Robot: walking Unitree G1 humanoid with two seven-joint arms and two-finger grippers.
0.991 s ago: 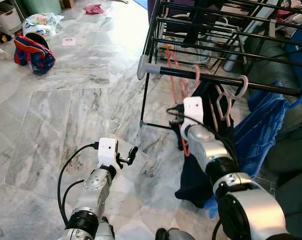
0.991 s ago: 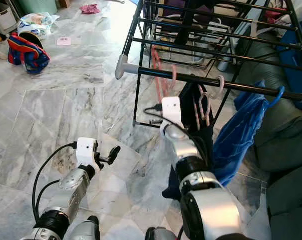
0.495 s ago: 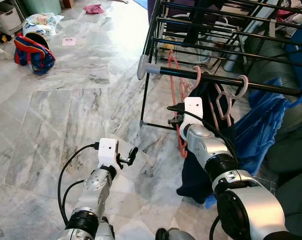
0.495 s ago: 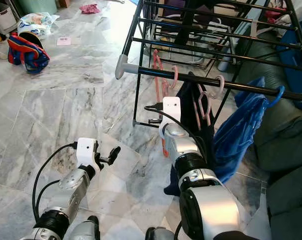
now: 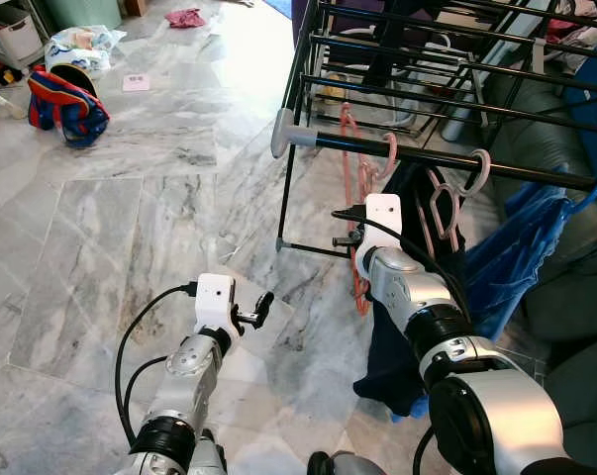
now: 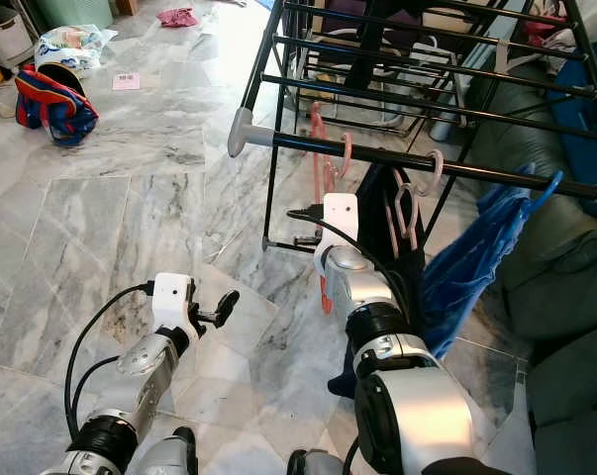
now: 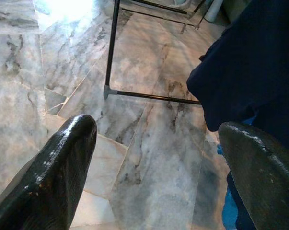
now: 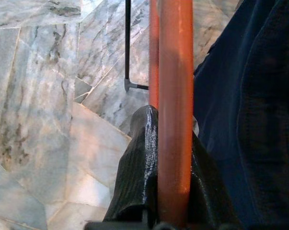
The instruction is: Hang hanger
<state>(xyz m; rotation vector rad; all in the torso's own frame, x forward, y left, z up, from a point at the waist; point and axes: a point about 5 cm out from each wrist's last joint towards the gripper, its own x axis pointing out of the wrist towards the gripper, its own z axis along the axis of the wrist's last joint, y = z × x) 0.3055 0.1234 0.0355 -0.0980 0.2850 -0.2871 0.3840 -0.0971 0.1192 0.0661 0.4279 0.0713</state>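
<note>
Left eye view, far left: a red and blue bag (image 5: 67, 106) lies on the marble floor (image 5: 130, 228), well apart from the robot.
Left gripper (image 5: 261, 308): held low over the floor, near the rack's foot; the wrist view shows its two black fingers (image 7: 58, 172) spread wide with nothing between them.
Drying rack (image 5: 377, 148): black bars, grey end cap at its near corner.
Orange hanger (image 5: 354, 188): its hook sits over the rack's front bar, and its body hangs down beside a dark garment (image 5: 407, 297).
Right gripper (image 8: 166, 182): raised just below the front bar, fingers clamped on the hanger's lower stem, which runs straight up between them.
Right of that: a pale pink hanger (image 5: 447, 203) and a blue garment (image 5: 516, 257) on a blue hanger hang from the same bar.
</note>
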